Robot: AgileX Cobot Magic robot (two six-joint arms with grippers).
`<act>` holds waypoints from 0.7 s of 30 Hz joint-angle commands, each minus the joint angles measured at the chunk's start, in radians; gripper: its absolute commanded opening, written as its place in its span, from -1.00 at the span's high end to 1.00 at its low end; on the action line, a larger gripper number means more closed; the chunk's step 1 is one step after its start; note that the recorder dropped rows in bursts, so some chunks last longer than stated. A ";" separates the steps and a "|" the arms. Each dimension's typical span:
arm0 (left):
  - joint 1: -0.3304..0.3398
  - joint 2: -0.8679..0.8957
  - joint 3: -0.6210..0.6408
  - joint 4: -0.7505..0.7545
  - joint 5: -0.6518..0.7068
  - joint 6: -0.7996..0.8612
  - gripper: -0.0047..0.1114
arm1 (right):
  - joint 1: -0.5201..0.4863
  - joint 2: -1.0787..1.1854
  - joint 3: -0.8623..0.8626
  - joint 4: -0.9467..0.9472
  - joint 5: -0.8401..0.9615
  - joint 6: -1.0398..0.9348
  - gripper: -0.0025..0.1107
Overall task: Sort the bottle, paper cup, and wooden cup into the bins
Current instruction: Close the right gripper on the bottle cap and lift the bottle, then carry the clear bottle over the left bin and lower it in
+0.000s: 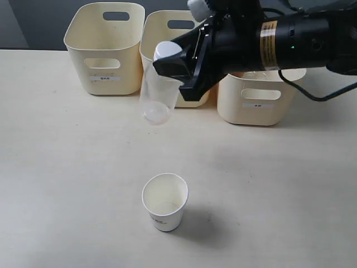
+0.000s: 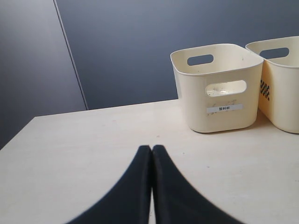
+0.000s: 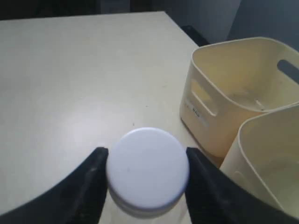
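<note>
The paper cup stands alone on the desk, nearest the camera. Above it, farther back, the right claw squeezes the bottle by its white cap and holds it up in the air. Behind are the bins. The left claw is pressed shut, holding nothing.
</note>
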 commanded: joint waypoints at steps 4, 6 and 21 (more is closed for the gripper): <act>0.000 -0.005 0.002 0.000 -0.007 -0.002 0.92 | -0.001 -0.024 -0.075 0.039 0.007 -0.015 0.97; 0.000 -0.005 0.002 0.000 -0.007 -0.002 0.92 | -0.001 -0.024 -0.101 0.055 0.012 -0.015 0.97; 0.000 -0.005 0.002 0.000 -0.007 -0.002 0.92 | -0.001 0.098 -0.329 0.118 0.043 -0.015 0.97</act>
